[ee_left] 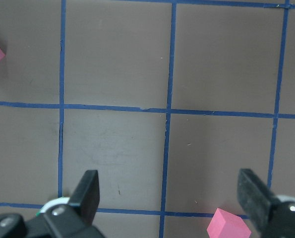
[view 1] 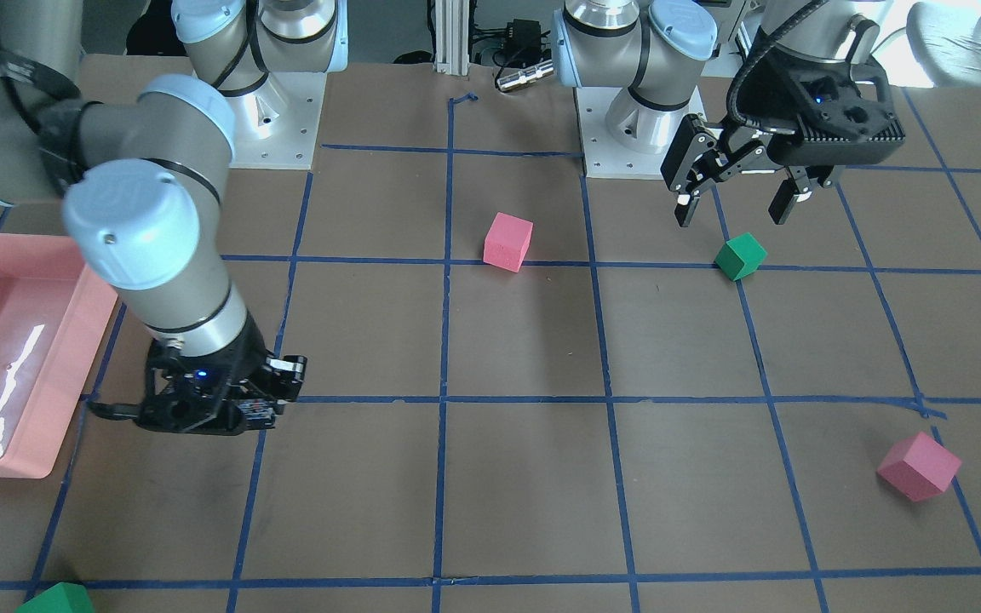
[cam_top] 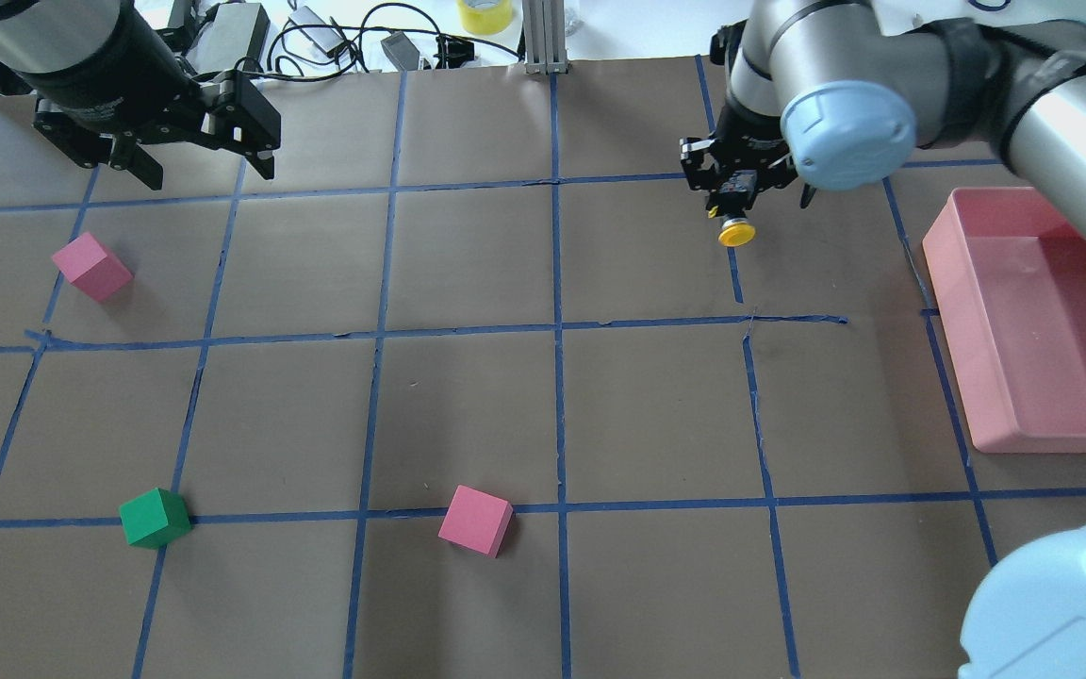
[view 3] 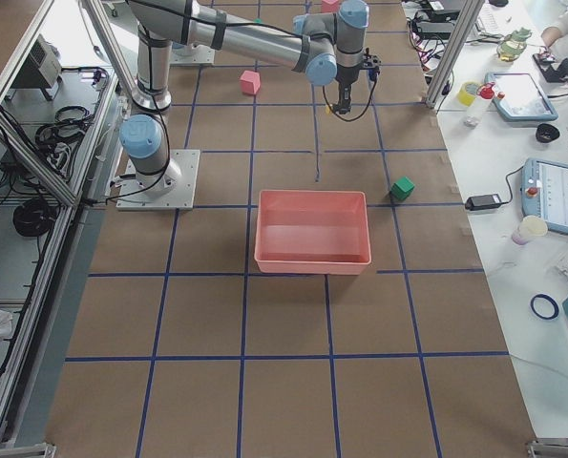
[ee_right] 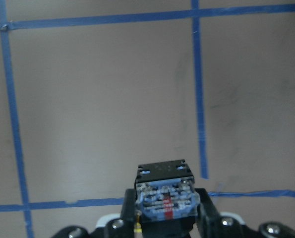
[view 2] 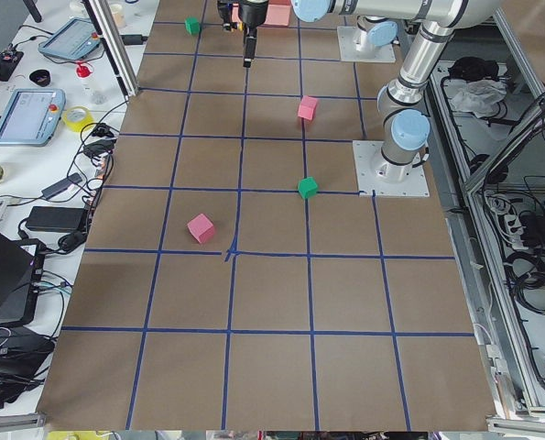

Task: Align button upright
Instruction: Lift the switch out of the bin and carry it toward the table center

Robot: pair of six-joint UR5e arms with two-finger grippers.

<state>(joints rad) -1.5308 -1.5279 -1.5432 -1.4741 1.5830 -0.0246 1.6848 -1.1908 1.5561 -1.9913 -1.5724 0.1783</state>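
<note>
My right gripper (cam_top: 737, 209) is shut on the button (cam_top: 736, 233) and holds it above the table at the far right. The yellow cap sticks out below the fingers in the overhead view. In the right wrist view the silvery-white base block (ee_right: 164, 197) sits between the fingers with its terminal face toward the camera, and the cap is hidden. In the front-facing view the right gripper (view 1: 218, 407) partly hides the button. My left gripper (cam_top: 196, 162) is open and empty at the far left; it also shows in the front-facing view (view 1: 733, 203) and in its wrist view (ee_left: 169, 198).
A pink tray (cam_top: 953, 311) lies right of the right gripper. A pink cube (cam_top: 91, 267) and a green cube (cam_top: 155, 518) lie on the left, and another pink cube (cam_top: 475, 520) lies near the middle front. A second green cube (view 1: 56, 600) shows at the front-facing view's bottom edge.
</note>
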